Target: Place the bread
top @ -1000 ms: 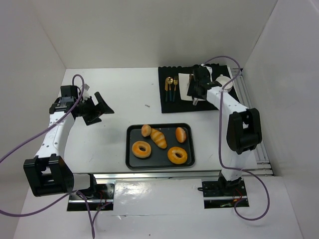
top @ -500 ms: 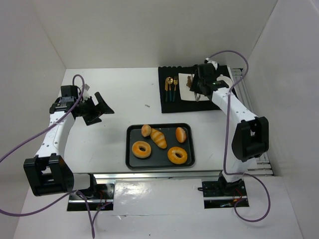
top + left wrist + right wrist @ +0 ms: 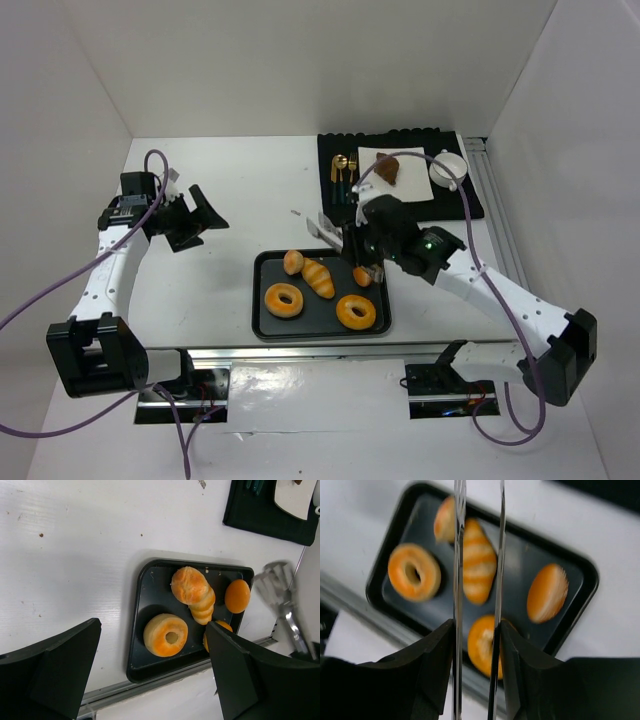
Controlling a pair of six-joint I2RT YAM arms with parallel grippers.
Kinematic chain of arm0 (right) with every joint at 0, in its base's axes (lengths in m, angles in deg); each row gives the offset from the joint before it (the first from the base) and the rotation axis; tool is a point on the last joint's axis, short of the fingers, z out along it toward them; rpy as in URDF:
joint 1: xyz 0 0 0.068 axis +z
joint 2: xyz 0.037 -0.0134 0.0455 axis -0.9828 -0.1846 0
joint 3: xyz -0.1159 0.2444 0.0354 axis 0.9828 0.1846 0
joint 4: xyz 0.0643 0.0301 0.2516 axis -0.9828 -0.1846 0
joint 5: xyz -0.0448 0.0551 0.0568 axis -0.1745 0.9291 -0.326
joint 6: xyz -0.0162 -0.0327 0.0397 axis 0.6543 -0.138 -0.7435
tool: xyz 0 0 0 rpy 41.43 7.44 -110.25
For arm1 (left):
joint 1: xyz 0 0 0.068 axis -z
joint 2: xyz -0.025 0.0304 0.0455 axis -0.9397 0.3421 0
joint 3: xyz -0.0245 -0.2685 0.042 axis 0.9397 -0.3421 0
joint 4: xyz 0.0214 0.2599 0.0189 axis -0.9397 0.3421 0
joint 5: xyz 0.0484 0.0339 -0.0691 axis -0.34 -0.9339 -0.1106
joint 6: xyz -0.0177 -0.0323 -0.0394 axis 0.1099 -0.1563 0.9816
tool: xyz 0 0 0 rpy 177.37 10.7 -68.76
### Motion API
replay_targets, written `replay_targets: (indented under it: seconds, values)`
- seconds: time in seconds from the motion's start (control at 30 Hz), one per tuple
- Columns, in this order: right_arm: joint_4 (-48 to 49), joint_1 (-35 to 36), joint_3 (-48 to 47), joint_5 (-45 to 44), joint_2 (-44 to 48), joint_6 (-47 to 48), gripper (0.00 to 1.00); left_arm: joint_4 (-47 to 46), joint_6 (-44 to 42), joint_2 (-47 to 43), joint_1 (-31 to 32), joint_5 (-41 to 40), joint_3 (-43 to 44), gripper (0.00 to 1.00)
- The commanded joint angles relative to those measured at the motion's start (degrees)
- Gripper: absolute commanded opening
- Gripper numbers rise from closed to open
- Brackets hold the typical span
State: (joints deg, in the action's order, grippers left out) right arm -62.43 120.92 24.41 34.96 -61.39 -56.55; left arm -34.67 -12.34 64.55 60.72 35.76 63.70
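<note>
Clamps a pair of slim shiny metal tongs [image 3: 457, 555] in the right pincer [image 3: 476, 630], fingers pressed against both blades. Hangs them over the black rectangular tray [image 3: 258, 300] at lower centre of the top view. Shows nothing between the blades, so reads as a reach for a piece, not a carry. Puts the tool between hard fingers and soft bread, probably to lift without crushing.

Frames the striped golden roll [image 3: 479, 562] between the blades in the right wrist view; likely the next pick, though blurred.

Counts four more on the tray:
- orange ring doughnut [image 3: 284, 299], lower left
- second ring doughnut [image 3: 356, 312], lower right
- small round bun [image 3: 293, 262], touching the roll's upper end
- oval orange bun [image 3: 364, 272], just under the pincer

Finds a dark brown bread [image 3: 388, 170] already on the white square plate [image 3: 408, 158] on the black mat [image 3: 455, 205], upper right of the top view. Marks the likely drop spot.

Leaves the left pincer [image 3: 197, 218] released, jaws wide, over the white bench [image 3: 220, 170] at frame left, well apart from the tray.

Crowds the plate with gold cutlery [image 3: 345, 178] just to its left and a white round cup [image 3: 447, 168] to its right. Risks dragging the round bun along with the roll.
</note>
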Motion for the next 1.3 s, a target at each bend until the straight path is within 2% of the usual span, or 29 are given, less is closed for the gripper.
replay_targets:
  seconds: [0.0,0.23,0.5,1.1,1.27]
  values:
    - [-7.45,2.11,2.14,2.64,2.92,-1.9,0.47,-0.13,-0.87,-1.01,0.05,-0.55,0.96,1.0]
    - [-11.42,7.64,2.75,2.84,1.43,-3.92,0.51,-0.13,-0.87,-0.48,0.05,-1.07,0.96,1.0]
    - [-12.03,9.5,3.28,1.42,-3.06,-3.92,0.59,-0.13,-0.87,0.05,0.05,-1.16,1.49,1.0]
    - [-16.42,12.32,2.04,-3.76,-6.05,-4.45,0.6,-0.13,-1.4,0.58,0.05,-1.17,0.35,1.0]
    - [-13.89,12.32,3.27,-4.29,-7.1,-3.92,0.58,-0.65,-1.4,0.58,0.05,-1.17,0.35,1.0]
